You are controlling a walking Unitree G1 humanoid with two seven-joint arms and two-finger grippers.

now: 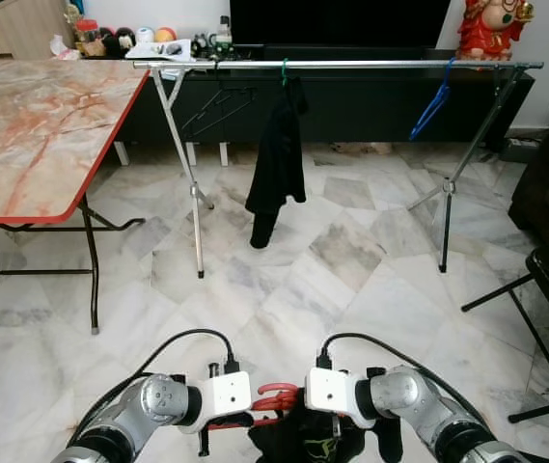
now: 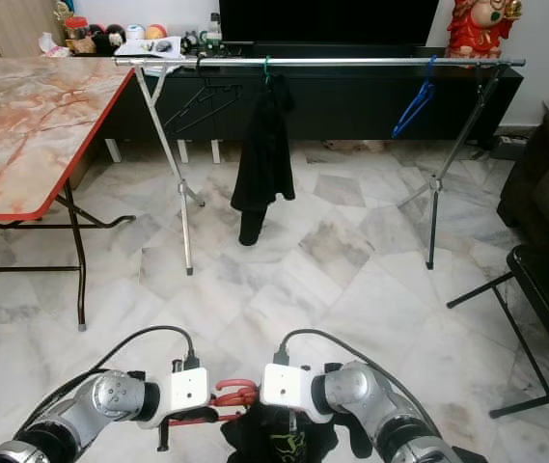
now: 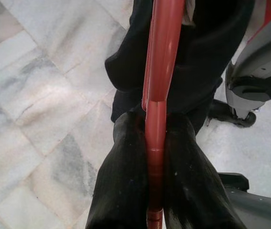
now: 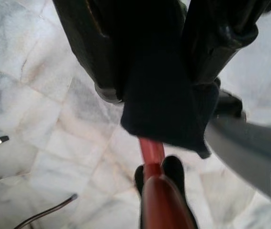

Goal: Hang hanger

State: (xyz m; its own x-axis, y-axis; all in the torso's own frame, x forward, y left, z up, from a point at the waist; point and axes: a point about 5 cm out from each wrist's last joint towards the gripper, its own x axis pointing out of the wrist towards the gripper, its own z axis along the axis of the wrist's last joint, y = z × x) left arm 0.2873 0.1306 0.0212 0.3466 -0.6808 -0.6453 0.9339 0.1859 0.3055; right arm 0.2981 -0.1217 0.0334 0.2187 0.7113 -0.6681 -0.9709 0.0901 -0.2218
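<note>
Low in front of the robot, above the marble floor (image 1: 284,289), the left pincer (image 3: 155,157) is clamped on a red hanger (image 1: 276,394) carrying a dark garment (image 2: 279,439). The right pincer (image 4: 152,62) grips that garment's cloth. Well ahead stands a clothes rail (image 1: 351,65) with a black garment (image 1: 278,159), black hangers (image 1: 218,106) and a blue hanger (image 1: 435,99).

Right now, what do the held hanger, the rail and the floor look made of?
Hanger: likely plastic; glossy red, moulded seam. Rail: metal, probably steel or aluminium; silver with a bright sheen. Floor: polished marble-look tile; grey veining, visible joints, reflections.
</note>
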